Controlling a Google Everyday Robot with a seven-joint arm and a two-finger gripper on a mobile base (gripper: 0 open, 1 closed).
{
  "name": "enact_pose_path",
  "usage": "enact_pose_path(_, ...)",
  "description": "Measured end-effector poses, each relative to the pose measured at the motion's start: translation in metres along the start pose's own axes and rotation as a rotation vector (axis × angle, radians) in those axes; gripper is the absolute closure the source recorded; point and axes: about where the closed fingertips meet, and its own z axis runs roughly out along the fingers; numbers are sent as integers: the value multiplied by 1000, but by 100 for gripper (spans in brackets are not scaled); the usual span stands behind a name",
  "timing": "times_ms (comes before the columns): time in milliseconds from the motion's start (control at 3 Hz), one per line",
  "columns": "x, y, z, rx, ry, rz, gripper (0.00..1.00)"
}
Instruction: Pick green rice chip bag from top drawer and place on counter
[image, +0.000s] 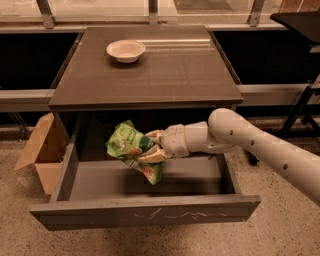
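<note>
The green rice chip bag (131, 148) hangs crumpled in the air above the open top drawer (150, 212), just below the counter's front edge. My gripper (154, 146) is shut on the bag's right side, its pale fingers pinching it. My white arm reaches in from the right across the drawer. The counter (165, 75) is the dark glossy tabletop above the drawer. The drawer floor under the bag is bare, with the bag's shadow on it.
A white bowl (126, 50) sits on the counter at the back left. A tan cardboard box (41, 150) stands open on the floor left of the drawer. A dark stand's legs (302, 110) are at the right.
</note>
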Motion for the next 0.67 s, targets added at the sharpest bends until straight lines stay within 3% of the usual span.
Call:
enact_pose_path(333, 0, 0, 0, 0, 0, 0, 100)
enact_pose_path(667, -36, -13, -43, 24, 7, -80, 100)
